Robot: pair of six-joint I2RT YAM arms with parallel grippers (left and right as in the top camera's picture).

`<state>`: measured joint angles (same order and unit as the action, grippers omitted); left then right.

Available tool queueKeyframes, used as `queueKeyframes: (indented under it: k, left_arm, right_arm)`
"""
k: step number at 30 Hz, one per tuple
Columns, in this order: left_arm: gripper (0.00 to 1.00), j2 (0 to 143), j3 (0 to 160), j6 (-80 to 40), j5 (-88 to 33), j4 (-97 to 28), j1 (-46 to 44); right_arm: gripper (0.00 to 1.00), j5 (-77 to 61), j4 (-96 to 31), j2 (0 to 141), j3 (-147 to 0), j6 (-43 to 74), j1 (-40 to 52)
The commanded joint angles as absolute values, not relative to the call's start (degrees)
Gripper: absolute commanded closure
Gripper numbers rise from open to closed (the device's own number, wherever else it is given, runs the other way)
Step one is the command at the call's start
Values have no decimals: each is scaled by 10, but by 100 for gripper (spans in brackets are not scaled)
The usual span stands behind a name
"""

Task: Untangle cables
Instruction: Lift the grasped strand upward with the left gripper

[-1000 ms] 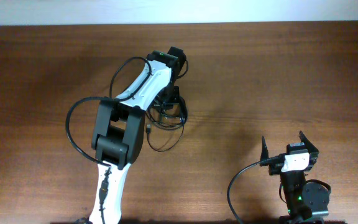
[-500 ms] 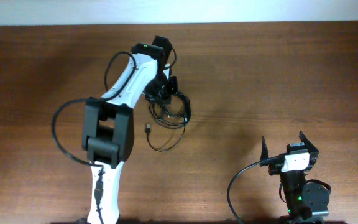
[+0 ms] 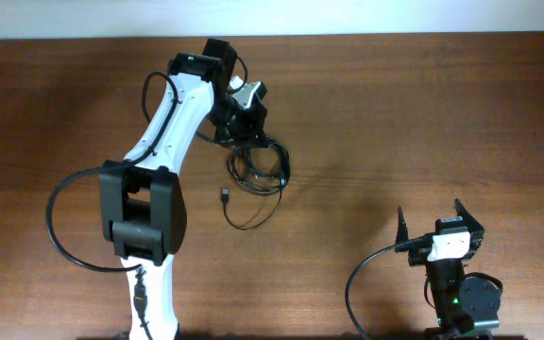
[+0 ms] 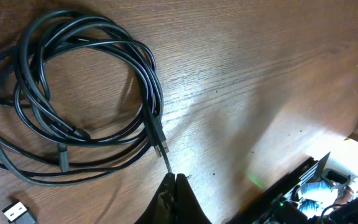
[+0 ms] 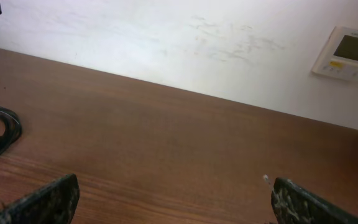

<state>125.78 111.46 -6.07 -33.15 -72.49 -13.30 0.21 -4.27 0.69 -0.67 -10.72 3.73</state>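
Tabletop: The brown wood-grain tabletop (image 3: 442, 113) carried only the cables and my two arms.
Left arm: My left arm (image 3: 163, 132) reached over the far middle of the tabletop, above the bundle.
Cables: The cables (image 3: 258, 175) lay as one overlapping coil of thin black loops left of centre, with one loop trailing toward me.
Right hand: My right hand (image 3: 439, 219) sat at the near right, well apart from the cables, fingers spread wide and empty.
Left hand: My left hand (image 4: 174, 186) was pressed together. As far as my wrist view showed, it held nothing, its tips above the edge of the coil.
Loose plug: A flat plug (image 4: 18, 210) lay on the wood just beside the coil.
Progress: I judged the work barely begun. No end was gripped, no cord was drawn free, and all the loops remained to be separated and laid apart.
Markings: I found no brand or label on the cables. A wall panel (image 5: 348, 53) had a small screen, and its writing was too small to read.
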Motion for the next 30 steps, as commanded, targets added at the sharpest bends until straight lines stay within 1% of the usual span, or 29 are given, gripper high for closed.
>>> queueKeyframes:
  k: [1, 30]
  left_arm:
    - [100, 1247, 1124, -48, -312, -728, -140]
    - [100, 1247, 1120, -49, -311, -725, -146]
  right_arm:
    - [2, 7, -45, 3, -3, -107, 34]
    - [2, 7, -45, 3, -3, -107, 34]
